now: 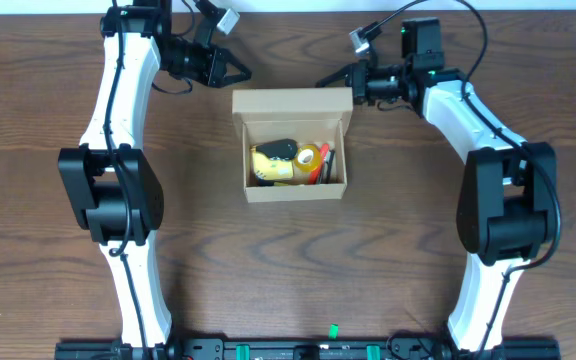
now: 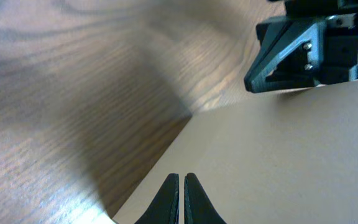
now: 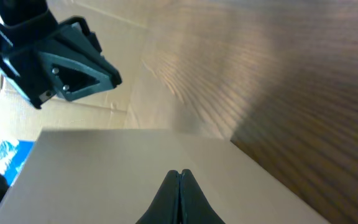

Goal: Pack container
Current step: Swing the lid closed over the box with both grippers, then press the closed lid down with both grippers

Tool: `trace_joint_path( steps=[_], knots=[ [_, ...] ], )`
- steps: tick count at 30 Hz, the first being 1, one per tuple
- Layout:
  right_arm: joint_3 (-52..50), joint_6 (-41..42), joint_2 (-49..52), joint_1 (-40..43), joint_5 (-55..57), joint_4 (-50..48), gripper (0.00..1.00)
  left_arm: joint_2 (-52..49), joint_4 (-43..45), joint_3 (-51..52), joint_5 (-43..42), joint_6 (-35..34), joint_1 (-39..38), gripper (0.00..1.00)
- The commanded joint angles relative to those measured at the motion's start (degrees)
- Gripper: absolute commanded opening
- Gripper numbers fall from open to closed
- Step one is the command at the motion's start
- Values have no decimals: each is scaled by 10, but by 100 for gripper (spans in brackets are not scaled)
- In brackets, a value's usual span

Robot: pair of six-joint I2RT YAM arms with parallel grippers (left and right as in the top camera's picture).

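Observation:
The container [image 1: 295,194] is a tan cardboard box at the table's middle, open, with its hinged flap lid [image 1: 293,103] standing at the back. Inside lie a yellow item [image 1: 271,167], a yellow tape roll [image 1: 310,155], a black item [image 1: 280,147] and a red pen [image 1: 324,168]. My left gripper [image 1: 240,72] is shut and empty at the lid's back left corner. My right gripper [image 1: 324,80] is shut and empty at the back right corner. In the left wrist view the shut jaws [image 2: 181,178] hang over the flap [image 2: 278,162]. In the right wrist view the shut jaws [image 3: 179,174] hang over the flap [image 3: 104,168].
The dark wooden table [image 1: 398,250] surrounds the box. The right gripper's head shows in the left wrist view [image 2: 303,56], and the left gripper's head in the right wrist view [image 3: 61,62]. Both arm bases stand at the front edge.

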State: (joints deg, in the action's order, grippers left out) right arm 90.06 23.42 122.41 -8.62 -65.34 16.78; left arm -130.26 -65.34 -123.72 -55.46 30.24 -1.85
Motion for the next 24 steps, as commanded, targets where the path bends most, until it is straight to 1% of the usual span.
trace_joint_path(
  steps=[1, 4, 6, 8, 10, 13, 16, 20, 22, 24],
  knots=[
    [5, -68, -17, -8, 14, 39, 2, 3, -33, -9, 15, 62, -1, 6],
    [5, -118, -41, -9, 76, 113, 2, 3, -59, -9, 32, 75, -1, 6],
    [6, -165, -73, -12, 150, 190, 1, 3, -74, -9, 39, 76, -1, 6],
    [6, -189, -95, -17, 180, 221, 2, 3, -82, -9, 43, 76, -1, 6],
    [6, -210, -123, -28, 216, 245, 1, 3, -97, -9, 51, 76, -1, 6],
    [6, -219, -166, -53, 287, 277, 1, 3, -120, -9, 50, 75, -1, 6],
    [6, -235, -191, -84, 333, 313, 1, 7, -135, -10, 50, 75, -1, 6],
    [6, -270, -200, -119, 381, 346, 1, 29, -150, -10, 49, 75, -2, 6],
    [6, -304, -200, -126, 386, 344, 1, 48, -154, -10, 50, 75, -6, 6],
    [6, -315, -200, -125, 386, 348, 1, 64, -164, -9, 57, 76, -16, 6]
  ],
)
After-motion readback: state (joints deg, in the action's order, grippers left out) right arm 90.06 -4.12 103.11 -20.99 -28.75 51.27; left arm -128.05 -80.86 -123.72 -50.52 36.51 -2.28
